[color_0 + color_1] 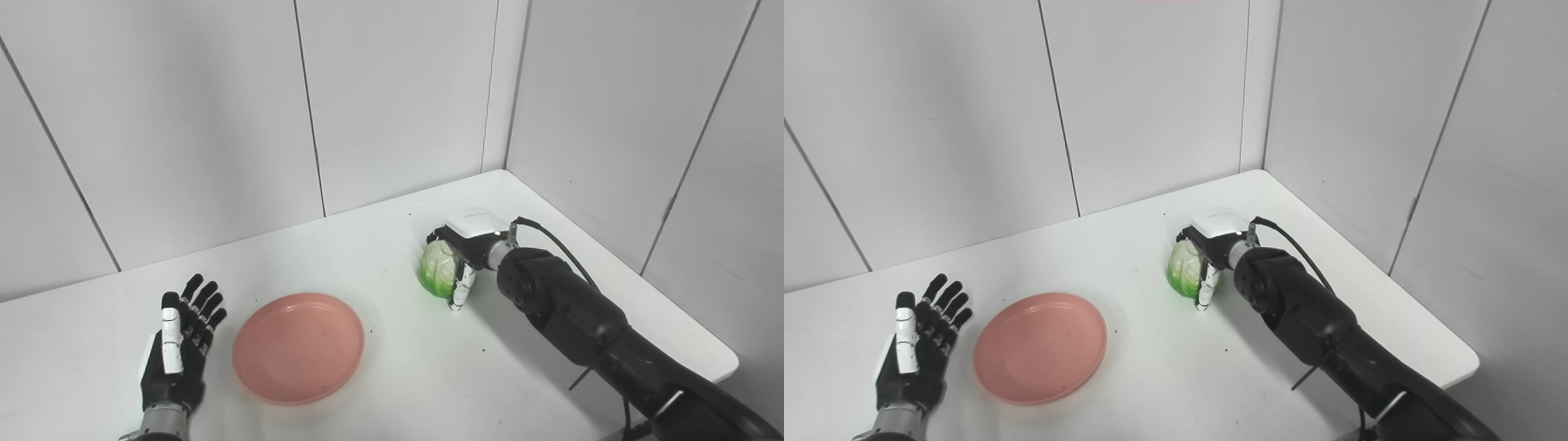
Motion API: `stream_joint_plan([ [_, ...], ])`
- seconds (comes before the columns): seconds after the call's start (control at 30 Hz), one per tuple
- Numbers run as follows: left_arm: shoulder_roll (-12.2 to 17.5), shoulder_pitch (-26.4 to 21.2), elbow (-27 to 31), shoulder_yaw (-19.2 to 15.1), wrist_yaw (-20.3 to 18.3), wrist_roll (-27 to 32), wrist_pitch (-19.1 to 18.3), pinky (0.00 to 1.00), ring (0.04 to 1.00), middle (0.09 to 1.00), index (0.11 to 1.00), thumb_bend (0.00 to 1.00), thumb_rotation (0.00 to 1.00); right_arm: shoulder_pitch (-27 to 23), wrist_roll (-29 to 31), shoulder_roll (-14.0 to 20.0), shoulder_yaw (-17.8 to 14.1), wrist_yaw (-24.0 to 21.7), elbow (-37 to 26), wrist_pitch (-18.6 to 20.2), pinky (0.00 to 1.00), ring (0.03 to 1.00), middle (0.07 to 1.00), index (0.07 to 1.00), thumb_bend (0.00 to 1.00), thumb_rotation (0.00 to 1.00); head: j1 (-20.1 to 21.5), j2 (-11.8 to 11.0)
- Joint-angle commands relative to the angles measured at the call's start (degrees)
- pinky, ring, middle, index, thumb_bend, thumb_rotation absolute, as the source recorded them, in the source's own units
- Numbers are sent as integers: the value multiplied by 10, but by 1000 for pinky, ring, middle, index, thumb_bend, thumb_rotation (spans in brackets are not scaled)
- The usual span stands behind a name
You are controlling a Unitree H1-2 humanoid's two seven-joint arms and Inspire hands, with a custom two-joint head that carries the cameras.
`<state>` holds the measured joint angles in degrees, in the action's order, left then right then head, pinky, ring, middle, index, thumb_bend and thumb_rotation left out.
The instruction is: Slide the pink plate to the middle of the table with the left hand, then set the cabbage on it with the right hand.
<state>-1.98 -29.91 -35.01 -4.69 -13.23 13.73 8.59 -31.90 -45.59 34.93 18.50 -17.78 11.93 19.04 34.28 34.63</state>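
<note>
The pink plate [298, 347] lies flat on the white table [392, 245], left of centre. My left hand [179, 346] rests just left of the plate, palm turned toward it, fingers spread and open, not touching it. The cabbage [437, 268], pale white with green edges, sits at the table's right middle. My right hand [462, 254] is wrapped around it from the right, fingers over its top and thumb down its near side, closing on it. The cabbage still rests on the table.
White wall panels [398, 104] close off the table at the back and on the right. The table's right corner edge [732, 361] is near my right forearm. A black cable [560, 245] loops above the right wrist.
</note>
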Motion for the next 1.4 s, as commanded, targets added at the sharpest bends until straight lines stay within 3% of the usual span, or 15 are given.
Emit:
stream_joint_plan([
  [0.0,-2,3,4,-1,0,3,10,908,920,910,896,791,955,-2,-14,1,6,21,1,-23,355,425,531,530,588,1,0,2],
  [0.1,-2,3,4,0,0,2,13,909,918,909,894,790,961,0,-28,4,12,29,-8,-20,344,419,508,497,527,0,-2,3],
  [0.27,-5,3,5,-2,-1,7,8,914,926,917,903,790,956,0,-32,7,9,34,-21,-21,328,415,504,495,521,0,-8,2],
  [0.43,-7,5,10,2,4,0,11,912,928,916,903,786,970,-7,-18,5,-8,33,-54,-23,383,447,523,457,520,0,-20,6],
  [0.73,-7,11,22,19,3,-12,7,932,934,922,905,789,997,-41,28,-44,-45,2,-171,-4,486,481,531,438,517,0,-64,6],
  [1.1,-43,20,30,27,39,-30,33,908,909,899,881,743,961,-66,58,-118,-21,-21,-183,-32,451,464,525,448,518,0,-179,17],
  [1.23,-58,28,49,45,63,-60,28,901,904,895,889,746,988,-71,55,-141,10,-30,-163,-49,411,450,523,460,519,0,-254,22],
  [1.37,-76,32,55,54,89,-83,33,897,888,884,883,730,999,-70,53,-151,37,-40,-147,-65,401,443,523,468,519,0,-301,22],
])
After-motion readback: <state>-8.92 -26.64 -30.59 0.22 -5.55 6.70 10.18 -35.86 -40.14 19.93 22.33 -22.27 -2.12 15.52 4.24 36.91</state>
